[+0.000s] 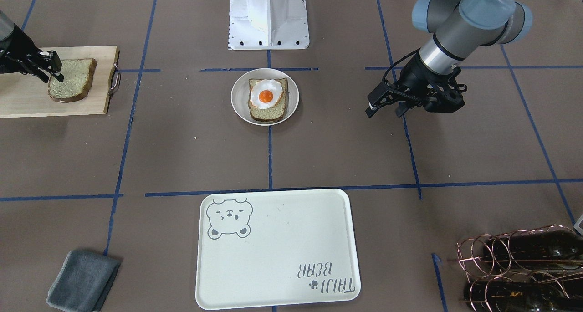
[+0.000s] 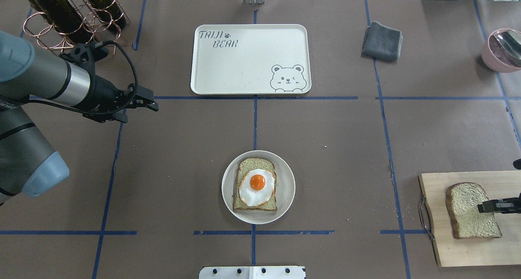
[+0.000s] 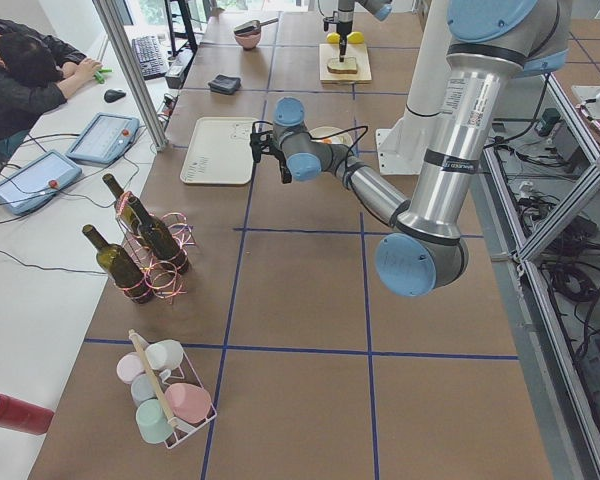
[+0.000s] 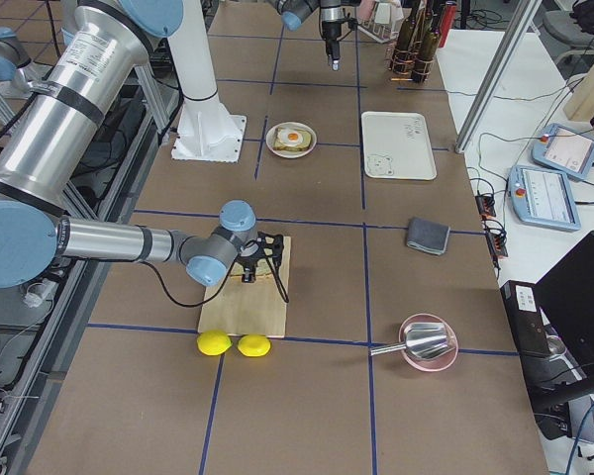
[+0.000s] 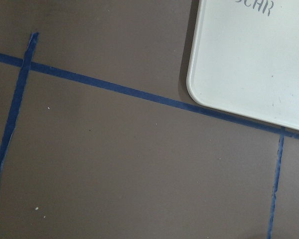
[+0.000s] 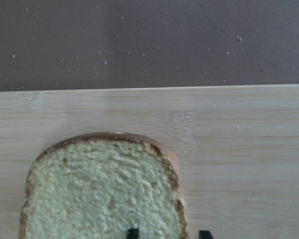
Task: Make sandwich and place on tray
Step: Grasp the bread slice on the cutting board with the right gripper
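Observation:
A bread slice (image 1: 268, 114) with a fried egg (image 1: 266, 95) on top lies on a small round white plate (image 1: 237, 98) at the table's middle; the egg also shows in the overhead view (image 2: 257, 183). A second bread slice (image 1: 73, 77) lies flat on the wooden cutting board (image 1: 23, 98). My right gripper (image 1: 54, 70) is low over that slice (image 6: 99, 194). Its jaws stand apart, one tip over the bread and one past the crust over the board (image 6: 239, 129). My left gripper (image 1: 385, 107) is open and empty above bare table. The bear tray (image 1: 278, 248) is empty.
A grey folded cloth (image 2: 382, 40) lies right of the tray (image 2: 244, 63). A copper wine rack with bottles (image 2: 69, 14) stands at the far left corner. A pink bowl with a spoon (image 2: 500, 49) is at the far right. Two lemons (image 4: 233, 343) lie beside the board.

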